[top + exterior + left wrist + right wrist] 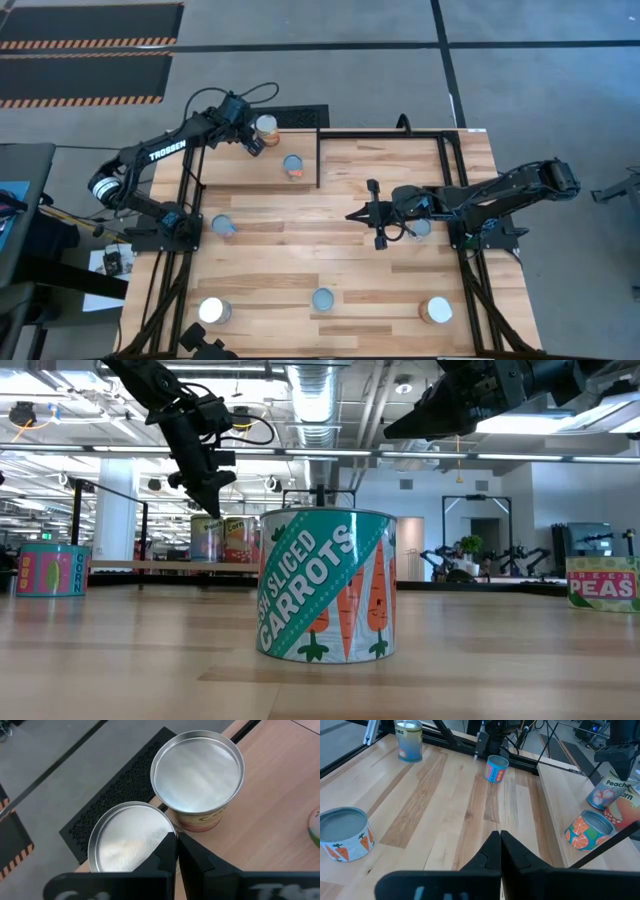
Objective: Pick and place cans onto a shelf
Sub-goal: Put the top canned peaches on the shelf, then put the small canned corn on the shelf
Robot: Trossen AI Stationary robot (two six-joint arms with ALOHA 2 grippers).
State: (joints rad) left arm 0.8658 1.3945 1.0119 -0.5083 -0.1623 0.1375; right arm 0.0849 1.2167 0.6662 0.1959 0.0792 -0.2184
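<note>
The shelf (272,165) is a small wood board with a black rod frame at the table's far left; in the low view it is a raised board (150,566). A white-topped can (266,127) and an orange-labelled can (293,165) stand on it. My left gripper (250,138) is shut and points down over the shelf's far end. Its tips (176,842) are at the rim of a silvery-topped can (125,840), beside a second such can (197,770). My right gripper (372,213) is shut and empty above the table's middle (499,840). My left gripper's shut fingertips (170,845) stand, pointing down, at the rim of the nearer silvery-topped can (160,822) on the shelf. I cannot tell whether they touch it.
Loose cans stand upright on the table: a blue corn can (224,226), a carrots can (322,299) that fills the low view (325,585), a white-topped can (213,310), another (437,310) and one under the right arm (421,228). A peas can (605,582) shows on the low view's right.
</note>
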